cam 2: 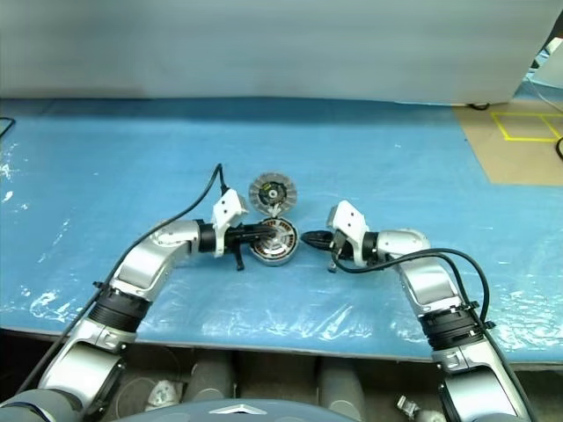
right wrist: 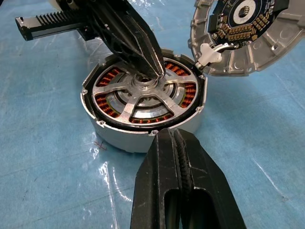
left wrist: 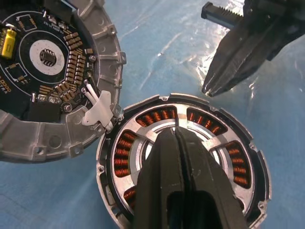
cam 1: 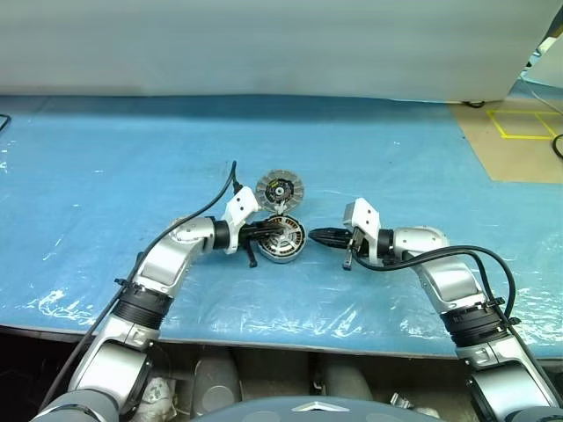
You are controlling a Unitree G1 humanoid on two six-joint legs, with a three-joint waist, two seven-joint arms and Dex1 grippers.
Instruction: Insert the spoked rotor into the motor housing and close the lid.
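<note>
The motor housing, a short silver casing with copper windings, lies on the blue sheet. The spoked rotor sits inside it, its silver spokes lying over the windings. The lid, a round disc carrying a circuit board, lies open, joined by white wires at the housing's far edge. My left gripper is shut, and its tips rest on the rotor's hub with nothing held. My right gripper is shut and empty. It points at the housing from the right, a short way off its wall.
A blue plastic-covered sheet spans the table. A brown floor patch with yellow tape lies at the far right. The table's front edge runs just below both arms.
</note>
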